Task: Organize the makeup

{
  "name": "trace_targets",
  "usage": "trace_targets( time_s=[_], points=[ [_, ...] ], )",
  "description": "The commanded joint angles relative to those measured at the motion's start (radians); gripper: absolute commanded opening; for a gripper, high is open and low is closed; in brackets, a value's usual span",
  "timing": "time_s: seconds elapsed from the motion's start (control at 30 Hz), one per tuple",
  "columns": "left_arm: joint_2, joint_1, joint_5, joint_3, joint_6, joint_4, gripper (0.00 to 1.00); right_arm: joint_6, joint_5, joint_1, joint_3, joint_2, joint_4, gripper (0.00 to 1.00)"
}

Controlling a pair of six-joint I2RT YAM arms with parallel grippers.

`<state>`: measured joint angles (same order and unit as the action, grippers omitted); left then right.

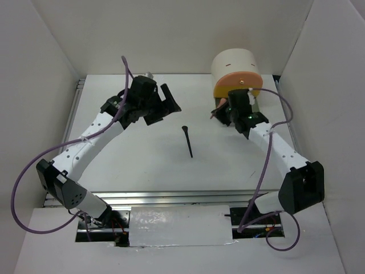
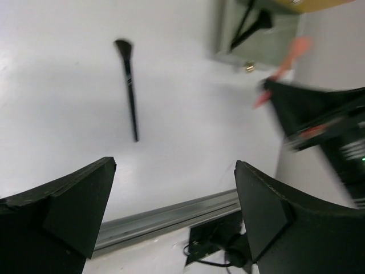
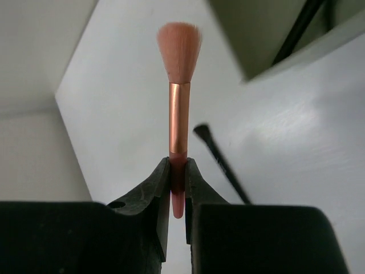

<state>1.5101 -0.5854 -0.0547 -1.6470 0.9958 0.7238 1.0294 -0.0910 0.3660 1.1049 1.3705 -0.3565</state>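
Right end effector (image 3: 178,171) pinches a coral-pink brush (image 3: 178,114) near the cream box (image 1: 234,65), left end effector (image 2: 174,165) hangs spread and empty, and a black brush (image 1: 188,141) lies on the worktop (image 1: 142,165), so sorting seems unfinished.

Bright, even, diffuse light all over, and the white worktop (image 1: 142,154) almost glows; where it comes from, hard to tell. The black brush (image 1: 188,142) throws only a faint, soft shadow tight beside itself. Behind and right of it, the box (image 1: 235,65) is close to washed out on top. From the left wrist, the black brush is crisp, but right of it the pink brush (image 2: 288,57) and right arm (image 2: 325,131) smear with motion blur. From the right wrist, the pink brush is sharp, a glint down its copper band. The black brush behind it is out of focus, and the jaws are murky dark.
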Motion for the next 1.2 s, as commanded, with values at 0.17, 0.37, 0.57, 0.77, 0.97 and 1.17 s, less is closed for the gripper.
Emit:
trace_targets(
  time_s=[0.17, 0.37, 0.57, 0.77, 0.97, 1.17],
  points=[
    [-0.031, -0.002, 0.027, 0.072, -0.092, 0.028, 0.99, 0.012, -0.104, -0.214, 0.22, 0.177, -0.194, 0.0],
    [0.019, -0.004, 0.046, 0.067, -0.128, 0.042, 0.99, -0.012, -0.076, -0.271, 0.297, 0.283, -0.17, 0.06],
    [0.087, -0.008, 0.066, 0.076, -0.149, 0.042, 0.99, -0.032, -0.064, -0.299, 0.348, 0.337, -0.173, 0.5],
    [0.22, -0.013, 0.059, 0.047, -0.143, 0.022, 0.99, -0.078, -0.026, -0.299, 0.337, 0.282, -0.13, 0.83],
    [0.497, -0.057, -0.014, -0.175, -0.137, 0.098, 0.99, -0.081, 0.155, -0.292, 0.195, 0.133, -0.081, 0.83],
    [0.768, -0.096, -0.158, -0.494, -0.079, 0.285, 0.96, -0.086, 0.243, -0.292, -0.066, -0.102, -0.021, 0.83]
  ],
)
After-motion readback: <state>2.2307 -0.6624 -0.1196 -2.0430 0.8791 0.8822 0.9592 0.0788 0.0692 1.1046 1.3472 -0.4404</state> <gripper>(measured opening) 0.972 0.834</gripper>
